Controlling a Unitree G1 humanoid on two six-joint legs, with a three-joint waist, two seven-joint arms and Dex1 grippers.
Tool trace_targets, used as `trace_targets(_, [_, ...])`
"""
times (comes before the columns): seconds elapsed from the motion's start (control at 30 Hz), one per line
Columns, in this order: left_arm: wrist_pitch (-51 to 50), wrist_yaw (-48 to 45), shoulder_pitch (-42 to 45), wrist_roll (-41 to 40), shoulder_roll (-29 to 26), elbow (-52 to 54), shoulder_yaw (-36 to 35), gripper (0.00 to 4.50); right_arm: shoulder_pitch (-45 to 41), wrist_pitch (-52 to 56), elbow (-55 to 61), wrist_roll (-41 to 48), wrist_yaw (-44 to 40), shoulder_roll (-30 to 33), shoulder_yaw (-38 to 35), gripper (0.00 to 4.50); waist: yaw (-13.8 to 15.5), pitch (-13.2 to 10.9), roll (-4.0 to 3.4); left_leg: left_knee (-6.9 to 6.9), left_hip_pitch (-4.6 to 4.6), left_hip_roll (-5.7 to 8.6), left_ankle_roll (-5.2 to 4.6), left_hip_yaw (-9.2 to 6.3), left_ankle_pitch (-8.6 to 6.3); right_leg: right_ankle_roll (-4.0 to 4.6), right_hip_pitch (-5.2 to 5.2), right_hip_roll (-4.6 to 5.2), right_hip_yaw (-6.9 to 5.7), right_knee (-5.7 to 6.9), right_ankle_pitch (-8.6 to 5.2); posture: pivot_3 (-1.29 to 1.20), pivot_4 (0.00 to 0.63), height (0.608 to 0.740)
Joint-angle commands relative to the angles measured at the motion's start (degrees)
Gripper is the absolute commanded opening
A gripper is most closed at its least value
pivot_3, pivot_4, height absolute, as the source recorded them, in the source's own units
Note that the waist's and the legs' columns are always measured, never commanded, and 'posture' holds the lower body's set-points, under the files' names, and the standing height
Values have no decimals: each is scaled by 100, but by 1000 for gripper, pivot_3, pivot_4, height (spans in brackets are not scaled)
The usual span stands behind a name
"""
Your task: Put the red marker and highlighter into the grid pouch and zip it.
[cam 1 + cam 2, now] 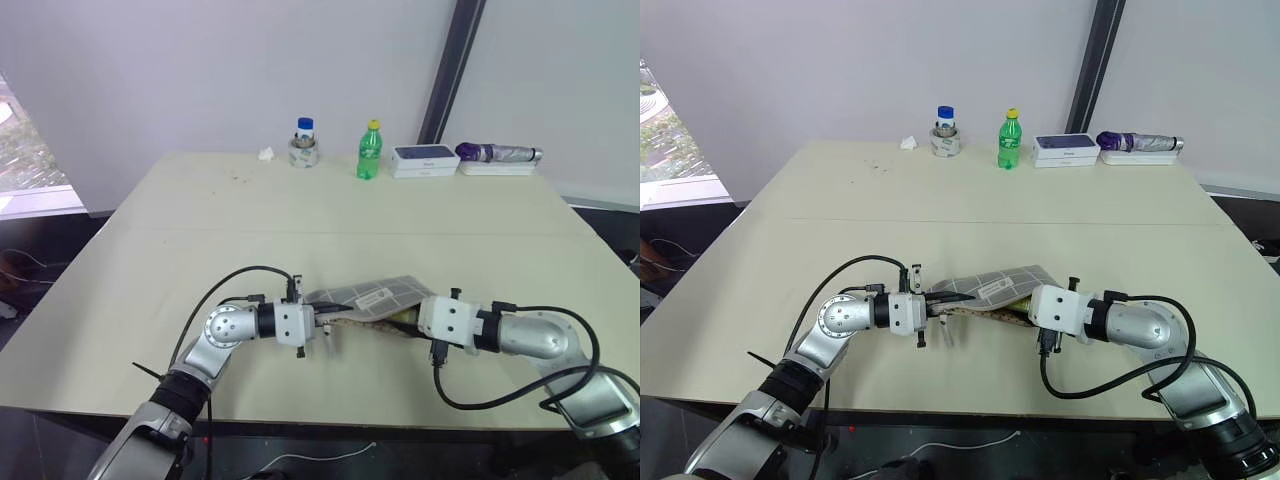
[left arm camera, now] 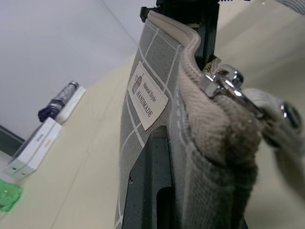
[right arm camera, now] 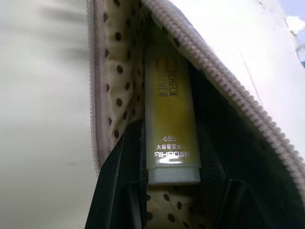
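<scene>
The grid pouch (image 1: 375, 293), grey with white lines and a small label (image 2: 148, 97), is lifted off the table between my two arms, mouth open toward the right arm. My left gripper (image 1: 325, 322) is shut on its zipper-end edge, beside the metal clasp (image 2: 224, 83). My right gripper (image 1: 1018, 312) reaches into the open mouth. In the right wrist view the yellow highlighter (image 3: 171, 124) lies inside against the dotted lining (image 3: 114, 86). It sits between the fingers (image 3: 124, 181), with a gap on one side, so the gripper looks open. The red marker is hidden.
The pale table (image 1: 200, 230) stretches far ahead. Along its back edge stand a jar with a blue lid (image 1: 304, 142), a green bottle (image 1: 369, 151), a white box (image 1: 425, 160), a purple umbrella (image 1: 497, 153) and a crumpled scrap (image 1: 265, 154).
</scene>
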State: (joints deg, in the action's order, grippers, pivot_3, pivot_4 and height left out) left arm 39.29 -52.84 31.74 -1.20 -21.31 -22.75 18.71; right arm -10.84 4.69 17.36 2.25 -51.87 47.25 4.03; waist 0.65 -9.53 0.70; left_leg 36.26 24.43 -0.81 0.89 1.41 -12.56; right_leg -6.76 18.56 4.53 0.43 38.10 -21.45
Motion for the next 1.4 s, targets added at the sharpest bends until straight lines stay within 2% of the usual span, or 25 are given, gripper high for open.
trace_targets(0.03, [114, 83, 14, -160, 2, 170, -177, 0, 135, -27, 261, 274, -84, 133, -391, 2865, -1, 0, 0, 0, 0, 0, 0, 0, 0, 0, 0, 0, 0, 0, 0, 0, 150, 740])
trace_targets(0.07, [114, 115, -9, -129, -8, 160, -186, 0, 207, 12, 343, 290, -55, 166, -482, 3341, -1, 0, 0, 0, 0, 0, 0, 0, 0, 0, 0, 0, 0, 0, 0, 0, 150, 740])
trace_targets(0.13, [-189, 279, -47, -93, 64, 161, -232, 0, 507, 735, 830, 958, -130, 222, -974, 4311, 20, 0, 0, -1, 1, 0, 0, 0, 0, 0, 0, 1, 0, 0, 0, 0, 150, 740])
trace_targets(0.17, [-327, 332, -63, -92, 92, 176, -239, 0, 626, 1002, 1030, 1223, -157, 251, -1175, 4446, 15, -1, 1, -1, 1, 0, 0, -4, 0, 0, -3, 2, -2, 0, 0, 0, 150, 740])
trace_targets(0.23, [-422, 456, -120, -23, 157, 202, -214, 0, 746, 1821, 1453, 2128, -73, 226, -1783, 4446, 7, -1, 2, 1, 1, -1, -1, -5, -1, 0, -5, 2, -3, -1, 0, 0, 150, 740])
trace_targets(0.3, [-460, 532, -163, 35, 213, 223, -193, 0, 785, 2369, 1696, 2668, 58, 199, -2177, 4446, -5, 0, 1, 1, -1, -1, -1, -5, -1, 0, -8, 4, -3, 0, 0, 0, 150, 740])
trace_targets(0.37, [-528, 649, -154, 100, 307, 201, -201, 0, 853, 2674, 1845, 2976, 218, 120, -2377, 4446, -7, -1, 1, 0, -5, -4, -1, -6, -1, 1, -11, 1, -3, 0, 0, 0, 150, 740])
trace_targets(0.47, [-617, 877, 5, 439, 509, 21, -100, 0, 1414, 3267, 2157, 3772, 441, -226, -2482, 4446, 21, -1, 2, -2, -3, -3, -1, -9, -1, 1, -12, 1, -3, -2, 0, 0, 150, 740])
trace_targets(0.63, [-400, 1251, 238, 1145, 702, -238, 167, 0, 2186, 3443, 2447, 3901, 768, -747, -1812, 4446, 5, 0, 1, 1, 0, 4, -5, -8, -3, 0, -12, 6, -6, -5, 0, 0, 150, 740])
trace_targets(0.87, [112, 1761, 408, 2024, 604, -535, 507, 0, 1680, 2869, 2139, 2570, 1725, -1459, -448, 4446, -53, 0, 1, -4, -2, 1, -1, -7, -1, 0, 0, -3, -2, 2, 0, 0, 150, 740])
trace_targets(1.0, [529, 2459, 800, 2858, 438, -987, 693, 0, 1499, 2741, 1835, 2355, 2015, -1860, -168, 4446, 4, -2, 5, -4, 1, 2, -1, -7, -1, 0, 2, -4, -3, 1, 0, 0, 150, 740])
trace_targets(1.1, [644, 2903, 970, 3154, 421, -1192, 724, 0, 1477, 2656, 1796, 2424, 2024, -2037, -132, 4446, 11, -2, 5, -2, 3, 7, -3, -5, -2, -1, 2, 3, -3, 1, 0, 0, 150, 740])
trace_targets(1.4, [756, 3490, 1061, 3540, 361, -1375, 836, 0, 1051, 2578, 1116, 2176, 2184, -2481, 260, 4446, -5, -2, 4, -7, 2, 3, -1, -5, -1, -1, 8, -1, -3, 4, 0, 0, 150, 740])
